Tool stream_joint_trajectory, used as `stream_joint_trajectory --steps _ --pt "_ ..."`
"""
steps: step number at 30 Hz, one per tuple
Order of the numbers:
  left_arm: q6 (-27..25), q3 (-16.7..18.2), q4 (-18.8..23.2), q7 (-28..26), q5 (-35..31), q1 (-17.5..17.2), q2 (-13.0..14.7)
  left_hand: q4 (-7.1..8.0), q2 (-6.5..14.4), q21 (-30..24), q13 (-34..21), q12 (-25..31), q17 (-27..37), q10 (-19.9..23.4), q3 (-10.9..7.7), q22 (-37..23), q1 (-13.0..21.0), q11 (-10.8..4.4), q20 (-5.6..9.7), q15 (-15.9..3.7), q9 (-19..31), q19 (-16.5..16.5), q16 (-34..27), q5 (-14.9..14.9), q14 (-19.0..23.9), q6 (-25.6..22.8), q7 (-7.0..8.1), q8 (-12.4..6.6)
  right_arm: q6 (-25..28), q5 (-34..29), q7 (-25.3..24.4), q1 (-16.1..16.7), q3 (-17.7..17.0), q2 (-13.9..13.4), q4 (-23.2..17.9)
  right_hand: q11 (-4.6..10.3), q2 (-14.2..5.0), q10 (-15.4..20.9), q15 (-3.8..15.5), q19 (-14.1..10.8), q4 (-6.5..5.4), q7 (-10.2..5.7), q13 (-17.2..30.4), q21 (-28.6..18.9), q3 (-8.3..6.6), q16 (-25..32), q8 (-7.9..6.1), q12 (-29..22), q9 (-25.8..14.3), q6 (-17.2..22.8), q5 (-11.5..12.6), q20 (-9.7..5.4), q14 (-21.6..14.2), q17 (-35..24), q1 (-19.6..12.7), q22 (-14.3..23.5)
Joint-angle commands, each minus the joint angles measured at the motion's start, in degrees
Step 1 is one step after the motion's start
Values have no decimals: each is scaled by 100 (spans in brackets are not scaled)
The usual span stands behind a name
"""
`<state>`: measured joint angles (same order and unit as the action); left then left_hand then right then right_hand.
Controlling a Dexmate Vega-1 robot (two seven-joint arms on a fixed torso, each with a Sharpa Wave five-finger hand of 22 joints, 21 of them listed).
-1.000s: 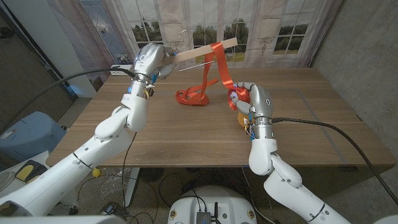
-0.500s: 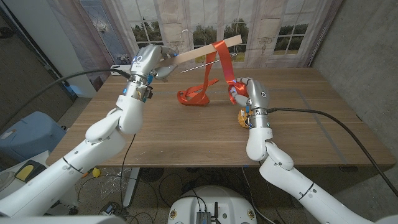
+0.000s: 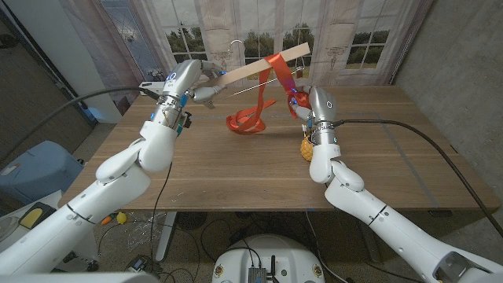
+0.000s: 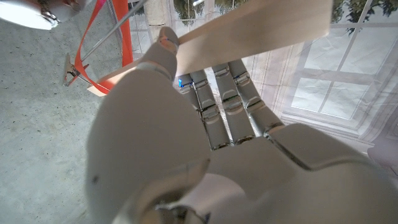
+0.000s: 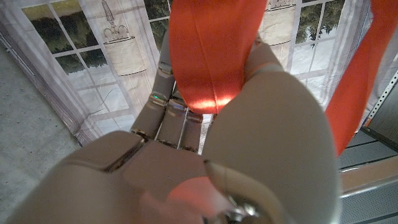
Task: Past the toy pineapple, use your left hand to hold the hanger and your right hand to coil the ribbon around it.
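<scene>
My left hand (image 3: 198, 79) grips one end of the wooden hanger (image 3: 263, 64) and holds it up above the far side of the table, its bar slanting up to the right. In the left wrist view the hanger (image 4: 249, 28) lies across that hand's (image 4: 205, 124) fingers. An orange-red ribbon (image 3: 277, 75) is looped over the bar; its tail lies bunched on the table (image 3: 247, 122). My right hand (image 3: 305, 101) pinches the ribbon just below the bar. The ribbon (image 5: 211, 50) runs over this hand (image 5: 249, 143) in the right wrist view. The toy pineapple (image 3: 306, 148) sits by my right forearm.
The wooden table (image 3: 236, 173) reaches from the front edge to a curtain with printed windows (image 3: 346, 39) behind it. A thin metal rod (image 3: 255, 82) of the hanger runs under the wooden bar. A blue bin (image 3: 31, 169) stands on the floor at the left.
My right hand has moved at about the same height to just under the hanger bar, carrying the ribbon with it. The left hand has tipped the hanger slightly higher. The bunched tail has shifted a little.
</scene>
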<state>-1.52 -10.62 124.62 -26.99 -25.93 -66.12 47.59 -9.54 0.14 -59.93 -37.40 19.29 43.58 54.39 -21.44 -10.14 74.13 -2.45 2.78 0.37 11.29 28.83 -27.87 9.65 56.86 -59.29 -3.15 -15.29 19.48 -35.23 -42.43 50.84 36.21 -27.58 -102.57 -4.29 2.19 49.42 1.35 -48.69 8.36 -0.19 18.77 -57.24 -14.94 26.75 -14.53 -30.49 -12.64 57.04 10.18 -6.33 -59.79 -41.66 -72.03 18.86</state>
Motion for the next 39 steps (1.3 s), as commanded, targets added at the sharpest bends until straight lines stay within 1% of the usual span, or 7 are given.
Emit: stream_joint_trajectory --steps 1,3,12,22,25,30,39 --pt "338 396 94 444 626 -332 -19 40 772 -38 -14 -19 24 80 -112 0 699 -44 313 -1359 440 -20 12 37 958 -178 -23 -39 -110 85 70 -915 257 176 831 239 -961 285 1176 20 -7 170 107 -37 -7 -6 2 -3 -32 223 26 -547 -909 -29 -1030 7" --pt "366 430 97 482 669 -357 -40 41 772 -40 -20 -22 26 71 -113 0 698 -38 312 -1359 443 -22 14 37 959 -173 -25 -37 -111 108 34 -987 283 206 914 236 -960 288 1175 23 -7 173 108 -45 -6 -10 5 -3 -32 223 26 -547 -910 -31 -1031 2" --pt "551 698 125 831 1088 -548 -43 40 774 -52 -29 -35 40 78 -119 0 698 -36 309 -1359 442 -32 27 37 961 -180 -28 -29 -132 175 132 -1681 509 398 1589 235 -963 300 1173 45 -11 170 108 -97 -3 -36 20 1 -34 236 27 -548 -921 -48 -1031 -31" --pt "363 1060 311 1438 1493 -803 115 38 774 -66 -39 -54 58 86 -126 1 698 -32 304 -1359 458 -47 46 37 960 -169 -40 -20 -22 265 125 -2277 701 600 2268 239 -961 300 1173 68 -11 171 110 -149 0 -61 36 11 -35 243 27 -547 -932 -65 -1033 -65" --pt "206 1187 402 1683 1628 -880 201 36 773 -71 -41 -62 64 89 -129 1 699 -21 302 -1358 459 -53 53 37 959 -170 -34 -16 33 308 98 -2425 732 652 2422 234 -955 303 1177 76 -7 176 111 -162 1 -70 40 12 -36 246 27 -546 -928 -70 -1037 -74" --pt "-281 1350 605 2139 1760 -954 424 35 772 -76 -47 -73 72 83 -132 2 699 -14 298 -1359 464 -61 60 37 962 -171 -38 -13 85 390 54 -2663 788 745 2663 237 -960 299 1173 89 -9 179 112 -191 1 -87 48 20 -37 253 27 -546 -930 -78 -1037 -94" --pt "-1041 1425 827 2666 1868 -911 770 34 771 -84 -62 -94 85 66 -139 4 700 -25 291 -1357 477 -78 79 37 952 -153 -43 -2 120 413 57 -3067 973 805 2969 245 -962 299 1174 109 -9 176 117 -240 1 -107 65 27 -39 252 26 -546 -944 -95 -1042 -127"
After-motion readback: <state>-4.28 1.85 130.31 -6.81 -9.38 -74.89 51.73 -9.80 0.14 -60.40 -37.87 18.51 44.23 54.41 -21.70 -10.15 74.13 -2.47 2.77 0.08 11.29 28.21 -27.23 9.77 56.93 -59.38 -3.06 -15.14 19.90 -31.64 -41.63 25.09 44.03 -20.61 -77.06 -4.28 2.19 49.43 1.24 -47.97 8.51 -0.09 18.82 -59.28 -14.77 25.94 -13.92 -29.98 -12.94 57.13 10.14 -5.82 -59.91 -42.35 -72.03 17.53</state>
